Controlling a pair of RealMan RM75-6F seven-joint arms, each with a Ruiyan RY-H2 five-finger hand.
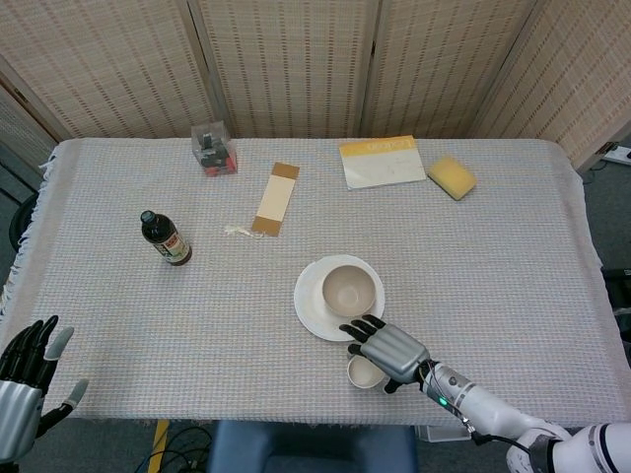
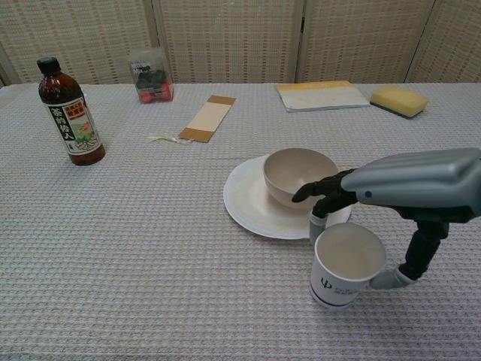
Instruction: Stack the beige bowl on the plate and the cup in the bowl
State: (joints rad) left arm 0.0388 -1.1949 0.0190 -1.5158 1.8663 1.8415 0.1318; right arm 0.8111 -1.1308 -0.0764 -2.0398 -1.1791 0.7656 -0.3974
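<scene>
The beige bowl (image 1: 348, 291) (image 2: 299, 174) sits on the white plate (image 1: 308, 305) (image 2: 244, 199) at the table's middle front. Just in front of the plate stands the white paper cup (image 1: 363, 372) (image 2: 346, 263), slightly tilted, its base on the cloth. My right hand (image 1: 389, 350) (image 2: 406, 184) arches over the cup and grips it: the thumb presses its right side and a fingertip touches its far left rim. My left hand (image 1: 25, 384) hangs off the table's front left corner, fingers spread, holding nothing.
A brown bottle (image 1: 165, 238) (image 2: 71, 113) stands at the left. At the back lie a clear box (image 1: 213, 148), a tan card (image 1: 274, 198), a booklet (image 1: 383, 162) and a yellow sponge (image 1: 452, 177). The table's front edge runs close in front of the cup.
</scene>
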